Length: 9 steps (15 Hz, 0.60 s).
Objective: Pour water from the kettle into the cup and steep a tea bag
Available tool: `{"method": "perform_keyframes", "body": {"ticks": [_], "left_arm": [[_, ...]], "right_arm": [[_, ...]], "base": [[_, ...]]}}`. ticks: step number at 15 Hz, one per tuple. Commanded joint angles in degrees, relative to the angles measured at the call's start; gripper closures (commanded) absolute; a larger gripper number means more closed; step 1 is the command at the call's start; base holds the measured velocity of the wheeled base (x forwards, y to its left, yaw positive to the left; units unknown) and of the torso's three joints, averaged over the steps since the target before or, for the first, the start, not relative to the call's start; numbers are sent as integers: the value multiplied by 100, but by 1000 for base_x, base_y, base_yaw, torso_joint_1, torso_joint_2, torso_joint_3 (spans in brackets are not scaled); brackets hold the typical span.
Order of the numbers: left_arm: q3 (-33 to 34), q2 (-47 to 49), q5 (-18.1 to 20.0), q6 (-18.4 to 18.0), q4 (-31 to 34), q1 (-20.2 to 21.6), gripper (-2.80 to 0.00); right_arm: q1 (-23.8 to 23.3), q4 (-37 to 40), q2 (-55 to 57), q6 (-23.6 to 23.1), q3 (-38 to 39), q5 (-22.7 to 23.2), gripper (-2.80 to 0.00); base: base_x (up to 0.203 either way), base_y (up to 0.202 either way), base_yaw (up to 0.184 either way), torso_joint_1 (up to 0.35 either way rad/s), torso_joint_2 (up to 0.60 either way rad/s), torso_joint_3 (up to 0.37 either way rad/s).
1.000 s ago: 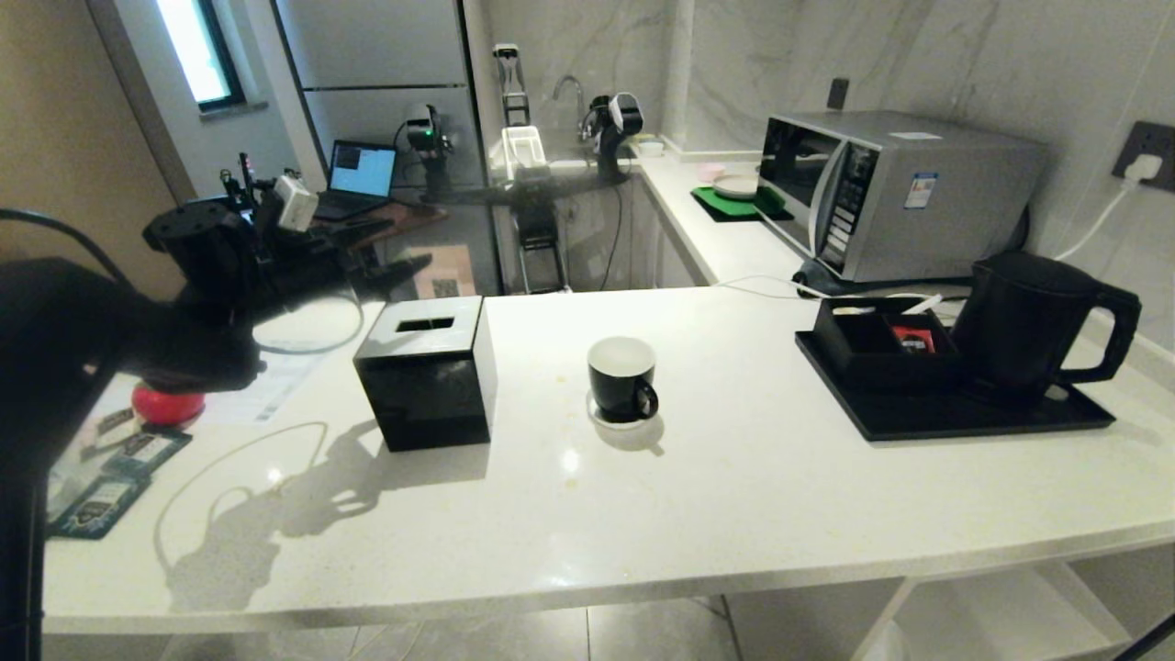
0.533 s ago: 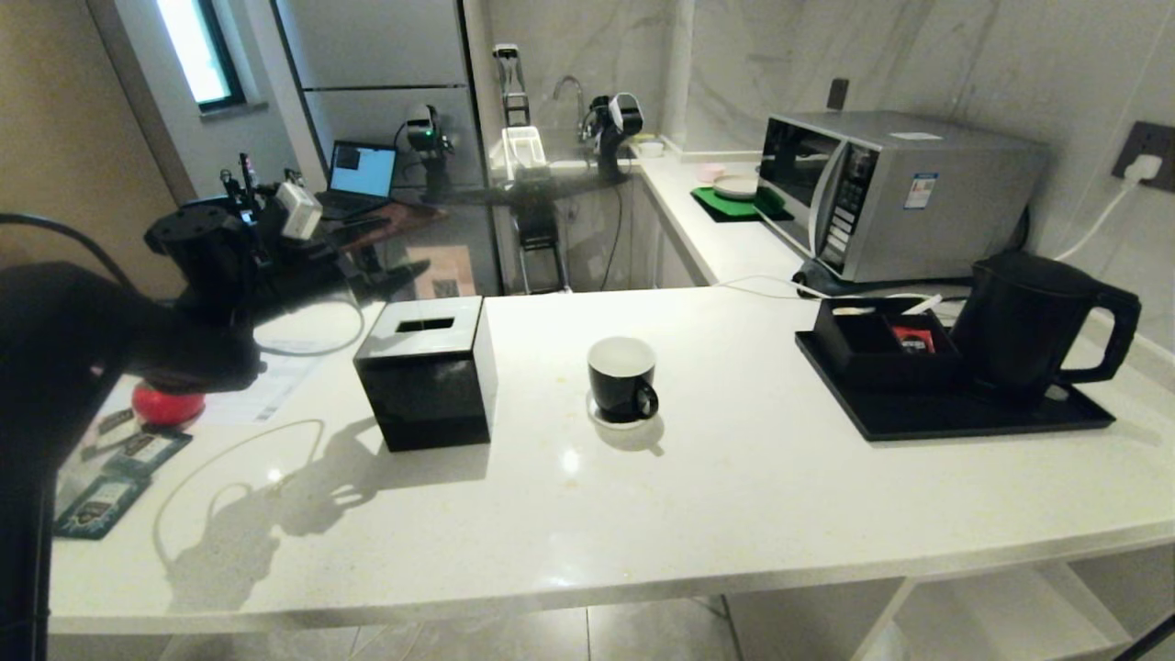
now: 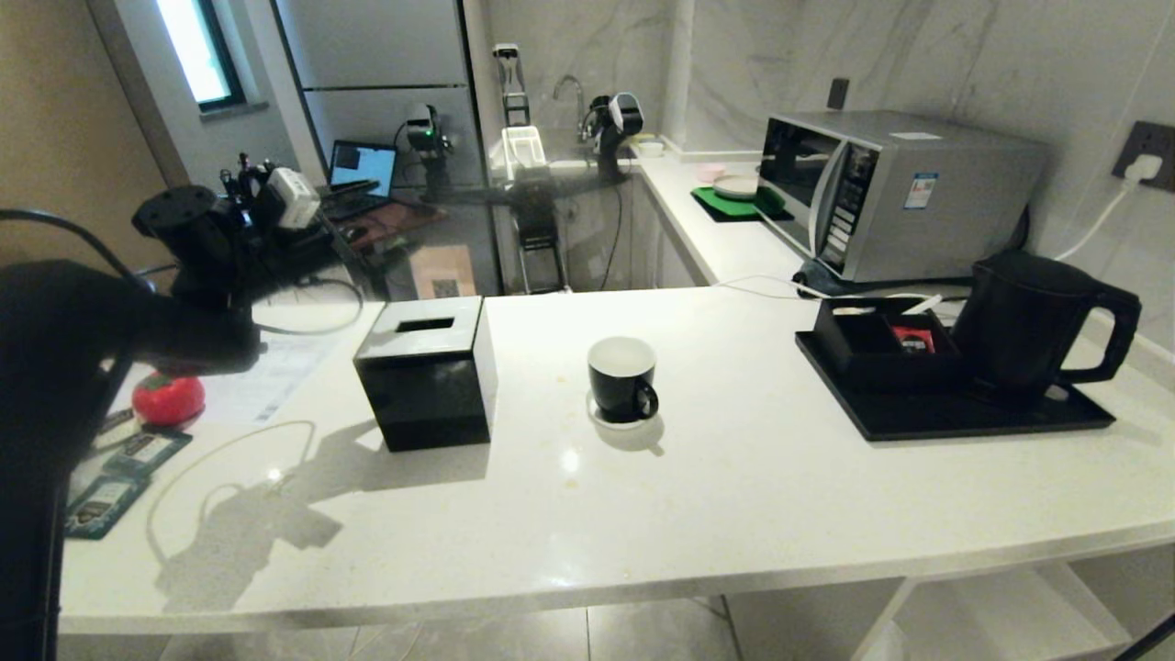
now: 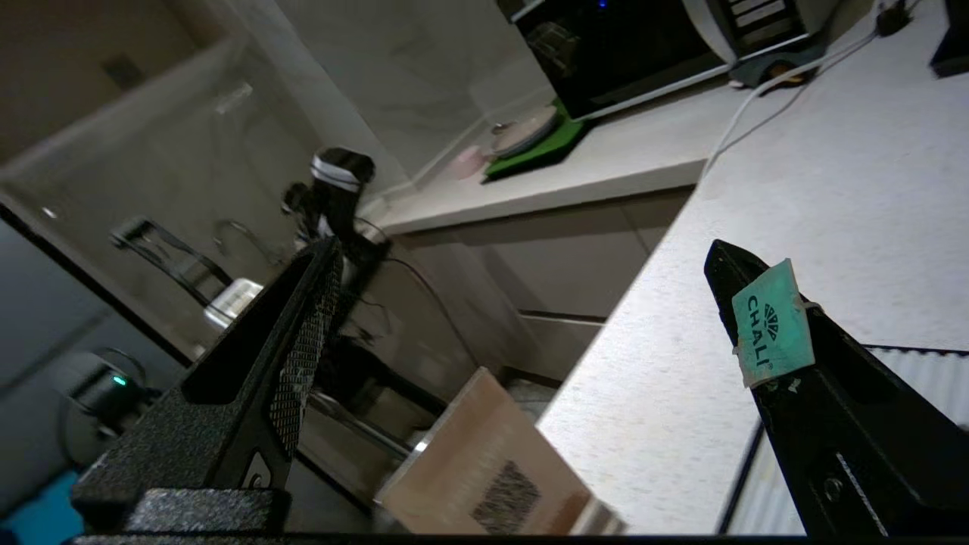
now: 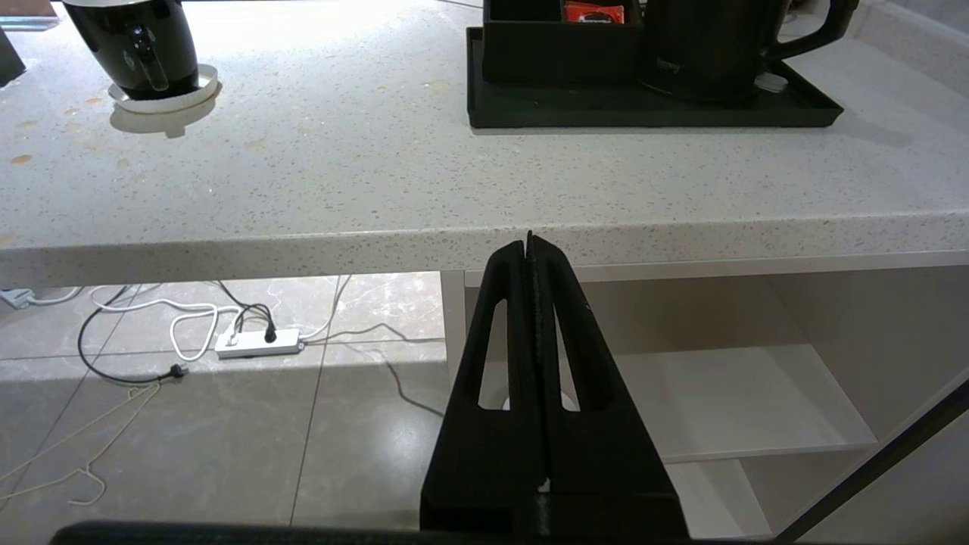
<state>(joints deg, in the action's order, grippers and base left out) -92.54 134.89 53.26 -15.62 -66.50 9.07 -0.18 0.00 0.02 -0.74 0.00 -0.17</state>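
The black cup (image 3: 622,376) with a white inside stands on its small saucer (image 3: 601,418) mid-counter. The tall black kettle (image 3: 1028,326) sits on a black tray (image 3: 918,427) at the right. No unwrapped tea bag is in view. My left arm (image 3: 184,312) hovers over the counter's far left end. In the left wrist view my left gripper (image 4: 522,250) is open, with nothing between the fingers and a teal paper tag (image 4: 772,322) stuck on one finger. My right gripper (image 5: 530,241) is shut and empty, parked below the counter's front edge.
A black cube tissue box (image 3: 427,372) stands left of the cup. The tray's organiser holds a red packet (image 3: 912,340). A microwave (image 3: 900,193) is behind the tray. A red round object (image 3: 168,399) and flat dark sachets (image 3: 101,500) lie under the left arm.
My left arm has lifted and drawn back a little with its wrist rolling; its shadow on the counter changed shape and more of the red object shows. Cup and kettle stayed put.
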Motion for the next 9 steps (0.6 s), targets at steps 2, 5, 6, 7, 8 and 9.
{"method": "perform_keyframes", "body": {"ticks": [2, 5, 6, 7, 8, 9], "left_arm": [[-29, 38, 44, -116, -377, 7, -280], [-10, 46, 272, -132, -565, 8, -280], [16, 74, 322, -130, -637, 8, -280], [79, 81, 401, -143, -743, 7, -280], [87, 81, 498, -227, -826, 7, -280], [87, 90, 573, -275, -874, 7, -280]], "right_arm": [[1, 9, 6, -5, 0, -1, 0], [1, 0, 6, -5, 0, -1, 0], [1, 9, 6, -5, 0, -1, 0], [1, 0, 6, -13, 0, -1, 0], [1, 0, 6, -5, 0, -1, 0], [1, 7, 6, -5, 0, -1, 0]], "base": [[0, 0, 0, 0, 0, 0], [0, 0, 0, 0, 0, 0], [0, 0, 0, 0, 0, 0], [0, 0, 0, 0, 0, 0], [0, 0, 0, 0, 0, 0], [0, 0, 0, 0, 0, 0]]}}
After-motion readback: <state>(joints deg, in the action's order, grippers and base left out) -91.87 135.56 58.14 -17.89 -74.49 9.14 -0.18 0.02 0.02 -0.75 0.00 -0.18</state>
